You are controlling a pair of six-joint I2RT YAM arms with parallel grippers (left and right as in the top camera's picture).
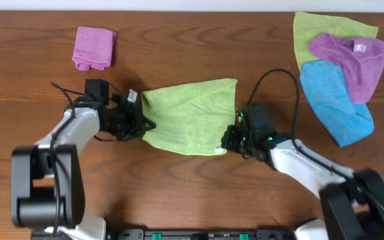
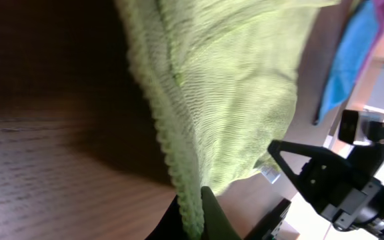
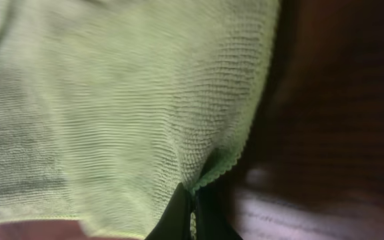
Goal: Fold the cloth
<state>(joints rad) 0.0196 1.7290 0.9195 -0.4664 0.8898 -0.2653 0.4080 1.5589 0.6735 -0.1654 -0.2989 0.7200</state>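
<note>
Cloth [image 1: 191, 123] clamped by left pincer [image 1: 145, 125], right pincer [image 1: 225, 141]; tips half-hidden.

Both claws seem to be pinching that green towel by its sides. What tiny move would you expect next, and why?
Probably carry both pinched points apart and toward the far side of the table, stretching the cloth between them. The left gripper and right gripper are each shut on opposite sides of it, and both wrist views show the held edge raised off the surface, with shadow beneath.
</note>
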